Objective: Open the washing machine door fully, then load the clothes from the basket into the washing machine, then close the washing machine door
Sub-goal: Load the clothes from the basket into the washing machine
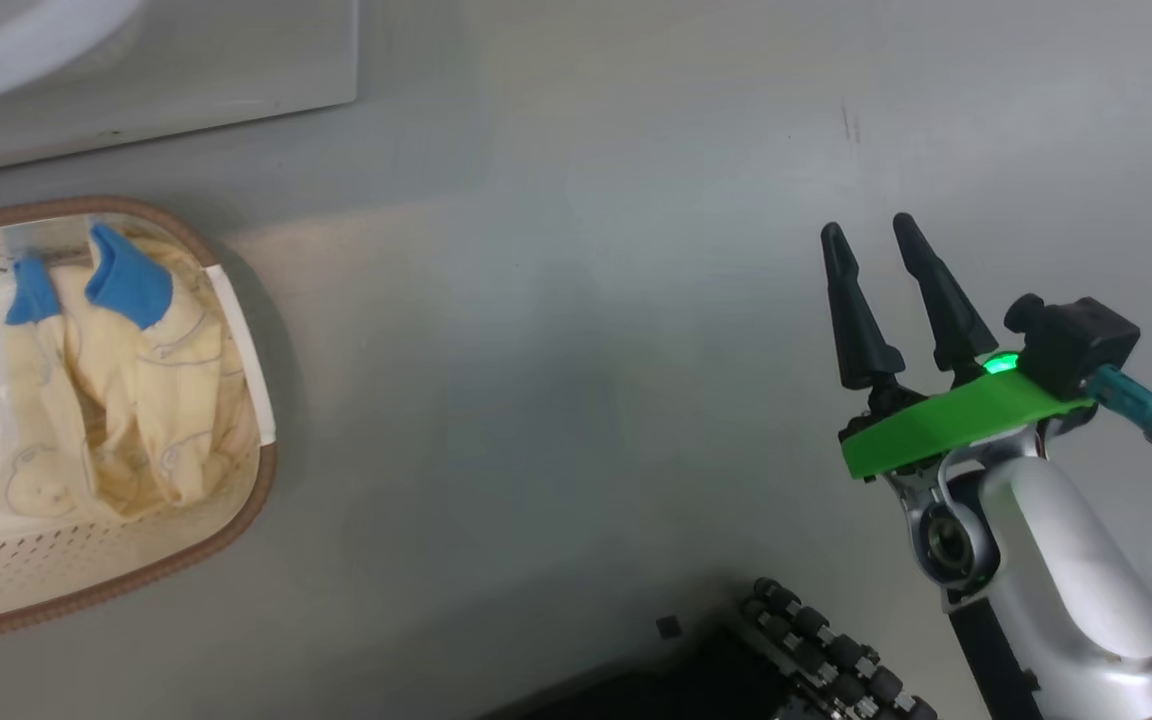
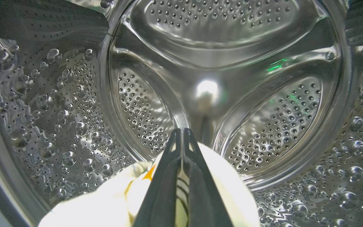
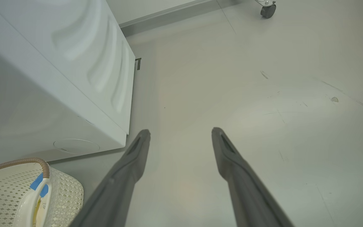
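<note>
The loading step is judged to be in hand. In the left wrist view, the left gripper (image 2: 181, 134) is seen with its two dark fingers pressed together on a pale cream soft garment (image 2: 222, 179), which bulges out at 5 and 7 o'clock of them. The gripper is pointed into the shiny perforated steel drum (image 2: 232, 63), whose back wall lies toward 12 o'clock. In the head view, the small cream plastic basket with a brown woven-look rim (image 1: 56, 585) stands on the grey floor (image 1: 556, 400) at 9 o'clock, and more cream-yellow soft clothes with bright blue cuffs (image 1: 146, 400) are lying in it. A corner of the big white washing machine (image 1: 186, 90) is seen at 11 o'clock, near the basket but apart from it. At 4 o'clock the right gripper (image 1: 866, 226) hangs over bare floor, its jaws fully open with nothing between them. For the next move, the held garment is expected to be let go inside the drum, with the fingers opened wide so that the cloth is not dragged out again.
</note>
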